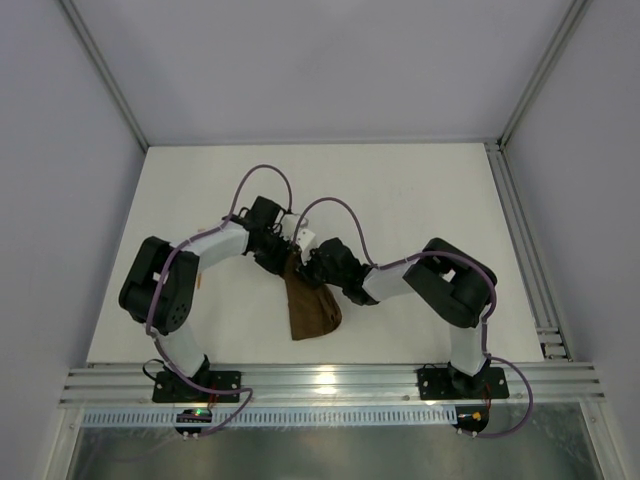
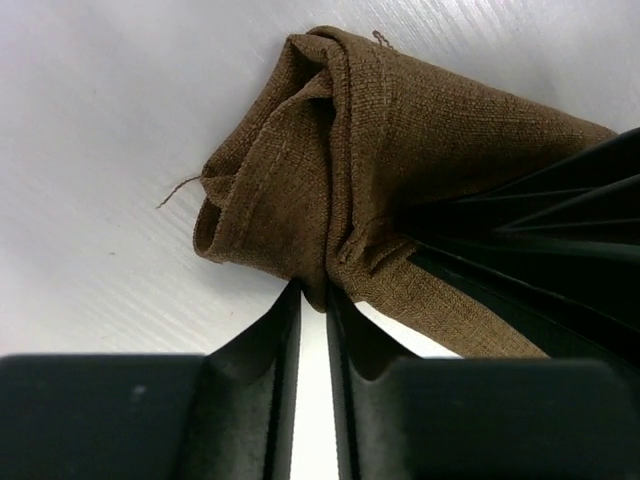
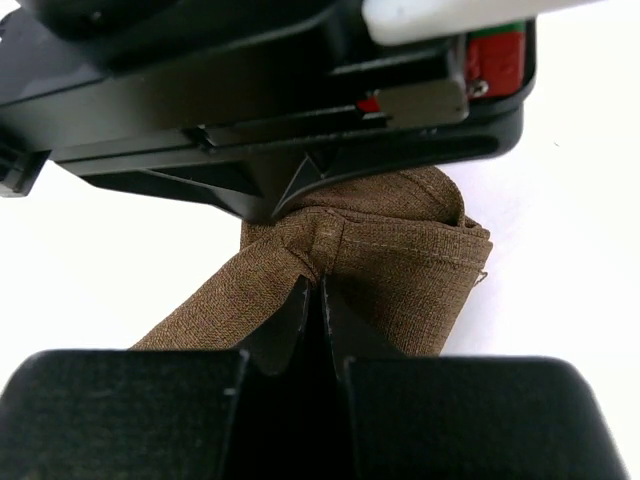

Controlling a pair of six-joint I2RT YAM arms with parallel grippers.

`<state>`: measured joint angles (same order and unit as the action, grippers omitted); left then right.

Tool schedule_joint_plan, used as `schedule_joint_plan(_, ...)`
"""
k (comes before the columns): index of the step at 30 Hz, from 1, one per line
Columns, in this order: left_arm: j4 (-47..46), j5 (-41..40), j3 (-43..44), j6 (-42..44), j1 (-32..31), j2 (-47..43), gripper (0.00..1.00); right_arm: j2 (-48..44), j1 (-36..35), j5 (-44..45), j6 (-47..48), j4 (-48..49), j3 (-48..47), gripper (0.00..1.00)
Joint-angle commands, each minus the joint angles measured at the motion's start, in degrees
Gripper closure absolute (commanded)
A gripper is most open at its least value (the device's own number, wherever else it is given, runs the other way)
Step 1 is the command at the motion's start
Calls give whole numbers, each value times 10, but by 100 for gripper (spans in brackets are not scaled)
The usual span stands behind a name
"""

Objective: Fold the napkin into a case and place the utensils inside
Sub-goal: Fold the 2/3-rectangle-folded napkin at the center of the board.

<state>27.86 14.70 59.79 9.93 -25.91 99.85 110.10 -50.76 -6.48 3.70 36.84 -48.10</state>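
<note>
A: On the table [image 1: 430, 200], where's the napkin [image 1: 310, 308]?
B: Bunched near the table's middle, trailing toward its near edge.
A: And the arms?
B: The left gripper [image 2: 312, 290] and right gripper [image 3: 318, 288] each pinch its far end, almost touching. I'd draw them apart sideways, evenly and low, flattening it before folding. One utensil visible, partly under the left arm.

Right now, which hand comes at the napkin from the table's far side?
The left hand: its wrist sits beyond the napkin's pinched end; the right hand reaches in sideways from the right.
</note>
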Motion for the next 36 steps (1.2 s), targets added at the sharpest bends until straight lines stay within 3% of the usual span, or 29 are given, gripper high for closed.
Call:
schedule_joint_plan(1, -25, -12, 13, -1, -1, -1, 85, -25, 0, -5, -5, 4, 3, 97)
schedule_joint_plan(9, -73, 18, -5, -37, -1, -28, 86, -24, 0, -10, 4, -8, 1, 97)
schedule_joint_plan(12, -99, 40, -22, -48, -1, -45, 100, -30, 1, -7, 9, -17, -4, 97)
schedule_joint_plan(21, -97, 82, -20, -52, -3, -51, 100, -50, 0, -2, -66, -18, -35, 97)
schedule_joint_plan(32, -90, 106, -19, -53, -2, -38, 100, 28, 8, 62, -174, -70, -94, 97)
schedule_joint_plan(36, -90, 122, -16, -56, 10, -51, 100, 57, 13, 103, -212, -134, -125, 97)
